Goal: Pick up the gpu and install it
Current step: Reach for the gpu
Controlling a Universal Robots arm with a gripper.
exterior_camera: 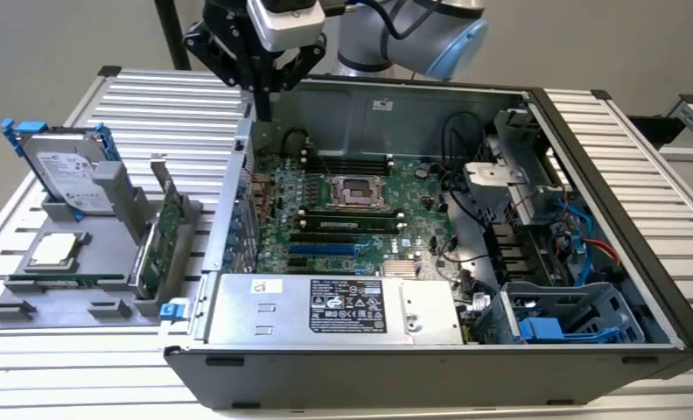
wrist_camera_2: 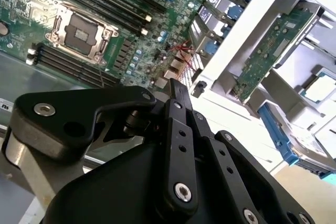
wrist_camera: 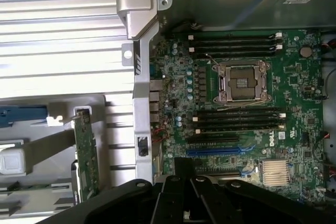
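Gripper (exterior_camera: pixel 262 110) clenched, empty, over computer case (exterior_camera: pixel 626 219) wall in exterior view; both wrist views show gpu (wrist_camera: pixel 86 166): green card standing edge-on in gray rack (exterior_camera: pixel 43 311).

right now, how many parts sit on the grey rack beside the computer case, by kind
silver hard drive in a blue frame: 1
square silver processor chip: 1
upright green gpu card: 1
long narrow green memory stick: 1
total: 4

The claw (exterior_camera: pixel 262 103) is matt black metal, the ribbed table (exterior_camera: pixel 148 96) and case (exterior_camera: pixel 359 122) dull bare metal.
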